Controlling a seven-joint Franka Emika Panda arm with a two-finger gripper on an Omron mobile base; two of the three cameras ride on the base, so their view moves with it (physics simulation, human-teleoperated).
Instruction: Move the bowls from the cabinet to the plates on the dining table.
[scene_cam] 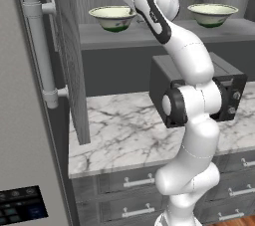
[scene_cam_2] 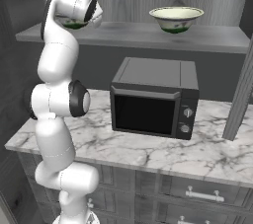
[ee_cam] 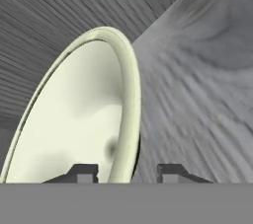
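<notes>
Two cream-white bowls with a dark green band stand on the open cabinet's shelf [scene_cam: 114, 36]. My gripper [scene_cam: 131, 10] reaches down over the right rim of the left bowl [scene_cam: 112, 18]. In the hand view the gripper [ee_cam: 126, 171] straddles that bowl's rim [ee_cam: 126, 119], one fingertip [ee_cam: 83, 172] inside and the other outside. The jaws are partly closed, and a small gap shows on each side of the rim. In the right base view the hand hides most of this bowl [scene_cam_2: 74, 23]. The other bowl [scene_cam: 212, 14] [scene_cam_2: 176, 18] stands farther right. The plates and the dining table are out of view.
A black microwave [scene_cam_2: 153, 94] [scene_cam: 226, 90] sits on the marble counter [scene_cam: 119, 125] under the shelf [scene_cam_2: 148, 35]. The cabinet's open door [scene_cam: 69, 60] stands out on the left. A long silver bar handle [scene_cam: 42, 46] is nearer the camera. Grey drawers [scene_cam: 134, 182] run below the counter.
</notes>
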